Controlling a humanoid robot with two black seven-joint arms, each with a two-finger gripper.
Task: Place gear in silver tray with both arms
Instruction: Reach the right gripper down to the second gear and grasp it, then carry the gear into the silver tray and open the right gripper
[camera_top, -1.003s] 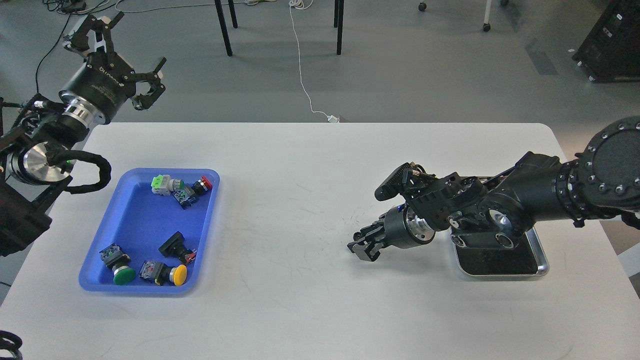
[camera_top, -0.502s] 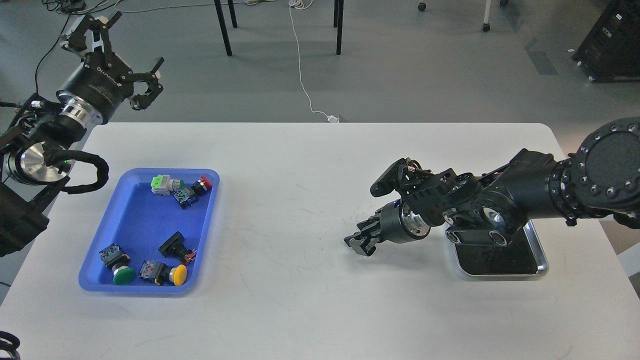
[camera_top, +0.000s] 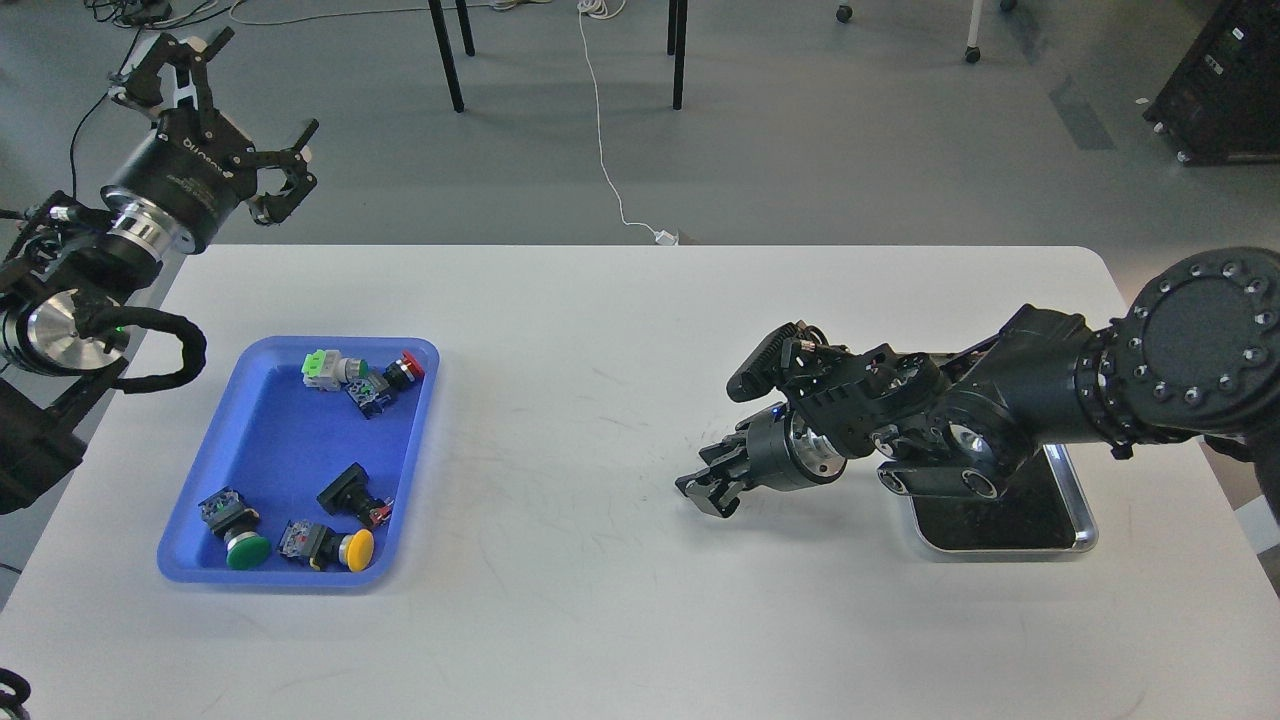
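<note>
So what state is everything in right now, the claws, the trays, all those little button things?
left gripper: open, raised beyond the table's far left edge, holding nothing.
right gripper: low over bare table; open or shut, cannot tell.
silver tray: partly hidden by the right arm, visible part empty.
blue tray: holds five push-button switches.
green push button: lying in the blue tray's near corner.

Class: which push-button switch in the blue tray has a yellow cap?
The yellow-capped switch at the blue tray's near edge, beside the green-capped switch.
</note>
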